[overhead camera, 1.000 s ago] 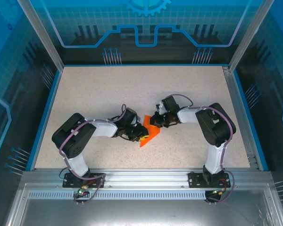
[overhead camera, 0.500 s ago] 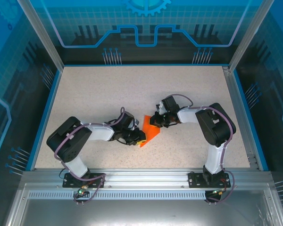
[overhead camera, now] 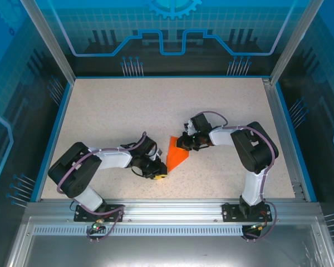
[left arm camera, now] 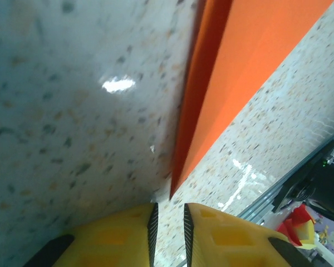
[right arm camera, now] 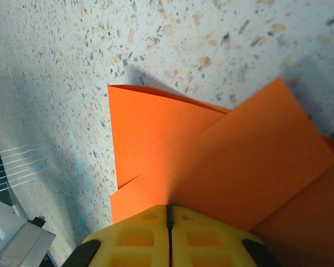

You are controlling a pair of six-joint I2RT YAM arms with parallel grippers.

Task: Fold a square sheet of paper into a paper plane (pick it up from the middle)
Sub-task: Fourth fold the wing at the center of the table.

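The orange paper (overhead camera: 175, 157), folded into a pointed shape, lies flat on the speckled table (overhead camera: 128, 111) between the two arms. My right gripper (overhead camera: 183, 146) is at its far right corner. In the right wrist view that gripper (right arm camera: 168, 208) is shut, its tips set against the overlapping folded flaps (right arm camera: 211, 156). My left gripper (overhead camera: 160, 176) sits low just beyond the paper's near pointed tip. In the left wrist view its jaws (left arm camera: 168, 214) stand slightly apart with bare table between them. The paper's sharp tip (left arm camera: 181, 167) ends just ahead of them, and one folded layer is raised along the edge.
A blue rim (overhead camera: 50, 139) and metal frame posts bound the table on every side. The aluminium rail (overhead camera: 167, 214) with both arm bases runs along the near edge. Bare table surface lies at the back and to both sides.
My left gripper has slid back toward the near edge, off the paper and past its tip, uncovering more of the orange sheet. The right gripper has held still.
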